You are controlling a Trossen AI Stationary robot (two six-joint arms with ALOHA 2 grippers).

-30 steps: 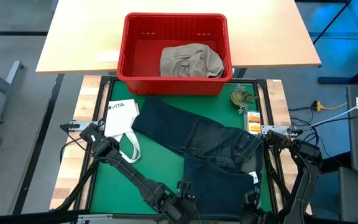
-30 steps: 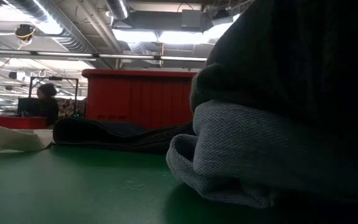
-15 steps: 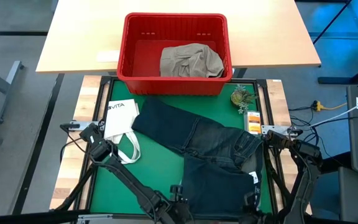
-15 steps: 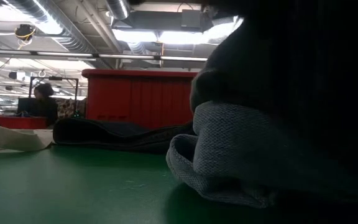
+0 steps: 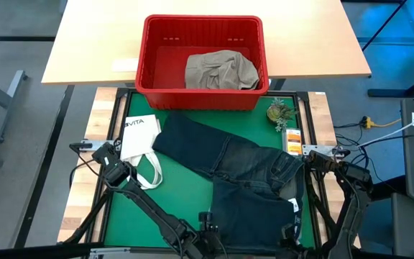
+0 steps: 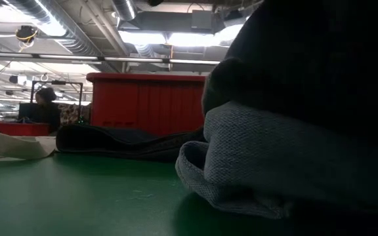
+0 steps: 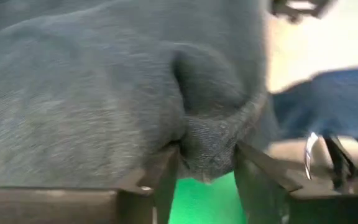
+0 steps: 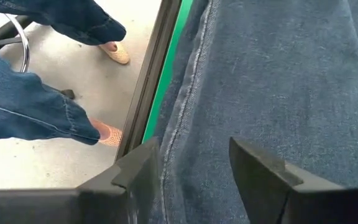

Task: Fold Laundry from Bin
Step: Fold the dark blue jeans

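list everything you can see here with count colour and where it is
bin: 1, red, on the wooden table beyond the green mat
khaki garment: 1, beige, inside the bin
jeans: 1, dark blue, spread on the mat
tote bag: 1, white, mat's left side
small plant: 1, green, mat's far right corner
people: 2, one in the room behind, one in blue jeans by the table's near edge
left gripper: fingers astride a jeans fold, near edge
right gripper: open over the jeans, near right

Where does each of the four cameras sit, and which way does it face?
High: overhead, straight down on jeans, red bin; both arms show.
Low: table height, level across green mat toward bin; no arm visible.
Left wrist: on left arm; left gripper around a jeans fold.
Right wrist: on right arm; right gripper open over jeans, a person's feet beyond.
All four show the jeans.
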